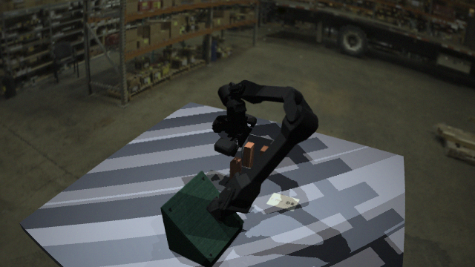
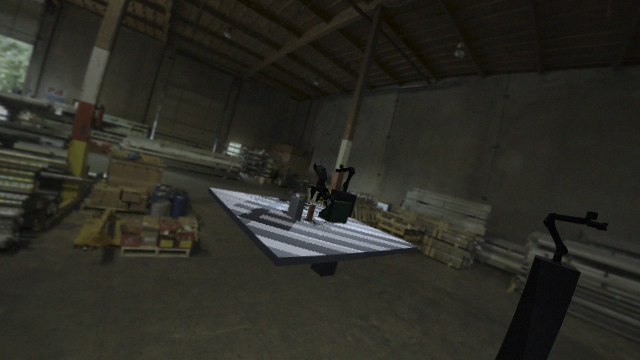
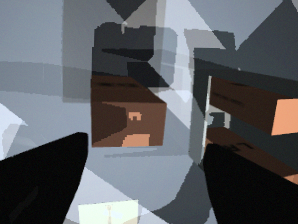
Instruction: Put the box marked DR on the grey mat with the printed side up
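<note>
High oblique top, distant low exterior, close claw-side wrist; boxes in all.

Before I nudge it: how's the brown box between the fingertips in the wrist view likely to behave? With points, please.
The brown box [image 3: 111, 112] looks rigid, its edges straight and faces flat. Tall and narrow in the top view, it would probably tip rather than slide if pushed high.
</note>
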Controlling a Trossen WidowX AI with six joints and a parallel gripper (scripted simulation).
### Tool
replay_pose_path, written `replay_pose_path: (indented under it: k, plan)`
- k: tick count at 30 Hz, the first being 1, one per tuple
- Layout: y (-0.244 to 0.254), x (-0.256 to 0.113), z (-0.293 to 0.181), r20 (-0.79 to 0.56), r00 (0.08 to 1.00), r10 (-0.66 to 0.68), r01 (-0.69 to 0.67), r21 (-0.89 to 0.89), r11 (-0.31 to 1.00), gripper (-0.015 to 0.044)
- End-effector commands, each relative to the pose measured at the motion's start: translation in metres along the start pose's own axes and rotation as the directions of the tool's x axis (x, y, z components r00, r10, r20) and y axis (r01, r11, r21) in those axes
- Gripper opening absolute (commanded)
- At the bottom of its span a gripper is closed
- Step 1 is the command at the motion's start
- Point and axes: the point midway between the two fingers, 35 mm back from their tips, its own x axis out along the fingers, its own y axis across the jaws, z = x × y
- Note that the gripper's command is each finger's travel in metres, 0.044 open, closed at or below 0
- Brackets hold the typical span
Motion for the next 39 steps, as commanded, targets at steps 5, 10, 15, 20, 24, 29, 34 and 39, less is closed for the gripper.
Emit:
replay_pose_path:
  k: [5,10,15,20,24,29,34,39]
  plan:
    - [0.0,0.001,0.0,-0.001,1.0,0.006,-0.006,-0.001,1.0,0.0242]
    - [-0.001,-0.009,0.0,-0.001,1.0,0.005,-0.005,-0.001,1.0,0.0347]
    - [-0.003,-0.022,0.0,-0.003,1.0,0.003,-0.003,-0.001,1.0,0.044]
    - [-0.002,-0.019,-0.004,0.077,0.996,0.051,-0.052,0.017,0.998,0.044]
    - [-0.002,-0.017,-0.007,0.174,0.981,0.091,-0.098,0.033,0.995,0.044]
    - [-0.003,-0.016,-0.011,0.298,0.947,0.117,-0.137,0.047,0.989,0.044]
    - [-0.006,-0.017,-0.015,0.419,0.9,0.117,-0.155,0.058,0.986,0.044]
    - [-0.008,-0.017,-0.016,0.454,0.884,0.112,-0.156,0.061,0.986,0.044]
